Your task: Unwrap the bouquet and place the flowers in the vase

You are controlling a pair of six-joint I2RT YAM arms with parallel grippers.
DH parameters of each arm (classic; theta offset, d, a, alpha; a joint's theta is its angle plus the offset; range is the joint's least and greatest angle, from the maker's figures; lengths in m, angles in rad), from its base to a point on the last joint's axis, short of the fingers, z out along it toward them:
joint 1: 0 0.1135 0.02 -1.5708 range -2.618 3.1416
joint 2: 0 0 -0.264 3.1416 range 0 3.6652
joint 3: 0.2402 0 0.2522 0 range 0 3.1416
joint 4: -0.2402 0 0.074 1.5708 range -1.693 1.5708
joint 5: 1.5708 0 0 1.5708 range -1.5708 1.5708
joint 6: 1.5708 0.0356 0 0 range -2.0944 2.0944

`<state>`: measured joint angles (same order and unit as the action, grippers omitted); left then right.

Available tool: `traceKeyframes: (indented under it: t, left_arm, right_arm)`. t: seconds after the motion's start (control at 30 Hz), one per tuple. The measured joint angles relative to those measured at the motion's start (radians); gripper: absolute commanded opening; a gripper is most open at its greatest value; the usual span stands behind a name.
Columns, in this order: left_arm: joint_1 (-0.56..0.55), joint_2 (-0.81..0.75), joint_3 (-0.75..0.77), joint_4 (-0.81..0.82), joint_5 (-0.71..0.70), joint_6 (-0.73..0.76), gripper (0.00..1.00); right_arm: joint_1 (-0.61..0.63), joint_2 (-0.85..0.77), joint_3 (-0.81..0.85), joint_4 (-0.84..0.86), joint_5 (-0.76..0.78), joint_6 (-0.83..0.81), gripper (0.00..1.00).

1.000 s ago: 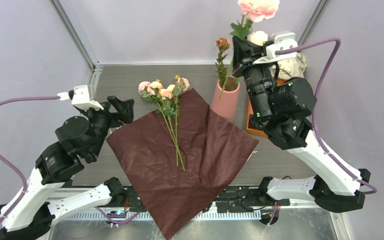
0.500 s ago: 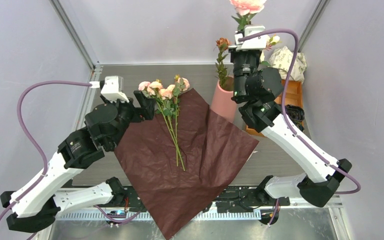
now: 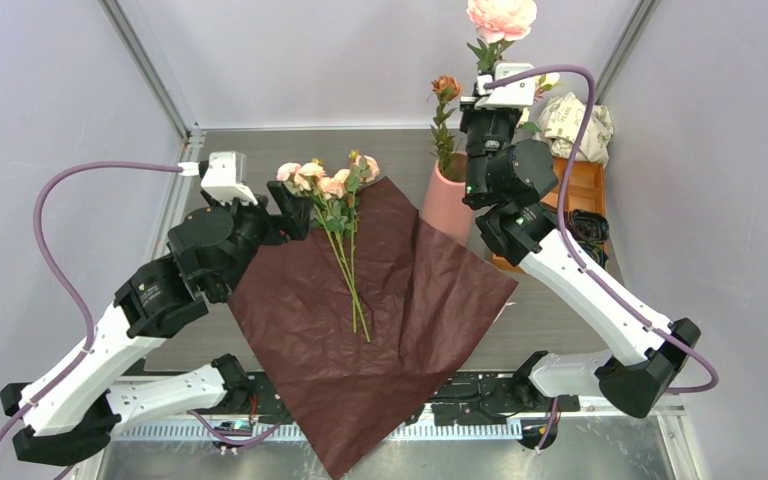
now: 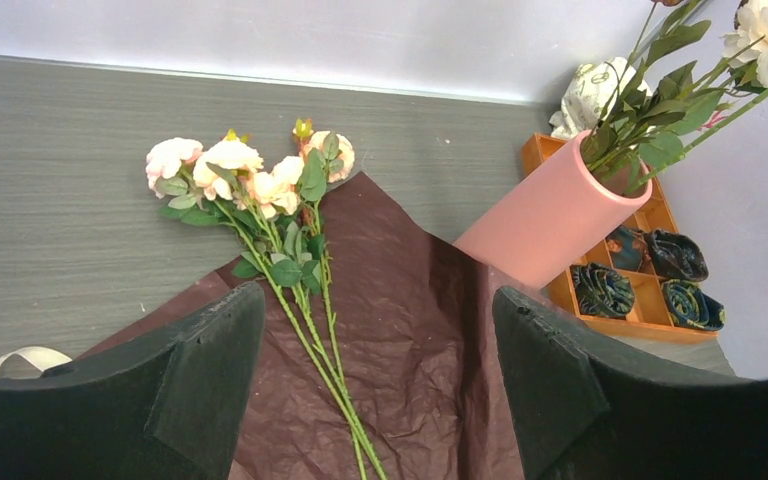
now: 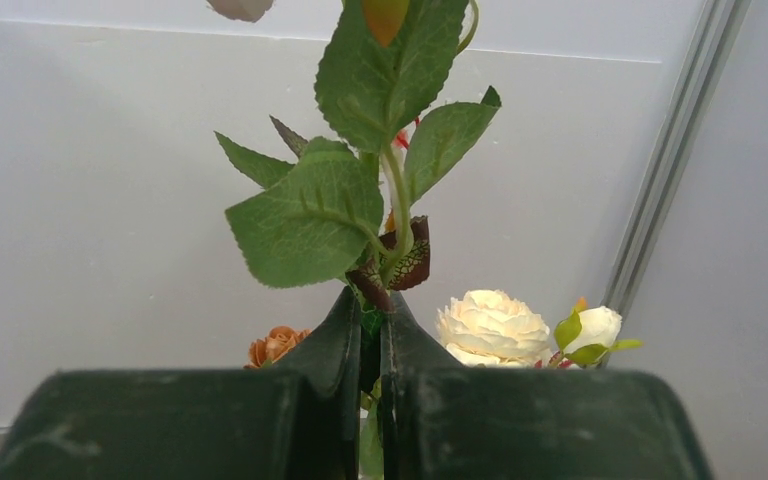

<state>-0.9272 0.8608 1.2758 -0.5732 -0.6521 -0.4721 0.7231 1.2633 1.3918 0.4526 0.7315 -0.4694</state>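
Bloom of the pink rose (image 3: 501,17) is cut off in my right wrist view, where the right tool (image 5: 380,310) is clamped on its leafy stem above the matte pink vase (image 3: 450,205). Other flowers (image 3: 332,190), pink and peach, lie on the spread dark red paper (image 3: 380,320) before the left tool (image 4: 378,300), jaws wide and empty. I see grey worktop (image 3: 250,160) and pale walls (image 3: 60,90).

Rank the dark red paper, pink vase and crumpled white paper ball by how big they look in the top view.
1. dark red paper: by far the largest.
2. pink vase and crumpled white paper ball: these look about alike. The right arm partly covers both, so I won't rank them.
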Motion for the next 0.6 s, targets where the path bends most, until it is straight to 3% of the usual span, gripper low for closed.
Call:
traceKeyframes:
  t: [0.27,0.47,0.6]
  left_arm:
    - [0.0,-0.002,0.001,0.0,0.0,0.0,0.85]
    - [0.0,0.001,0.001,0.001,0.002,0.0,0.85]
    - [0.0,0.016,0.001,0.008,0.011,-0.003,0.85]
  right_arm:
    - [-0.001,-0.006,-0.018,0.002,0.0,0.06,0.01]
    - [-0.001,-0.056,-0.159,-0.025,0.008,0.158,0.01]
    - [-0.001,-0.088,-0.235,-0.065,0.013,0.225,0.07]
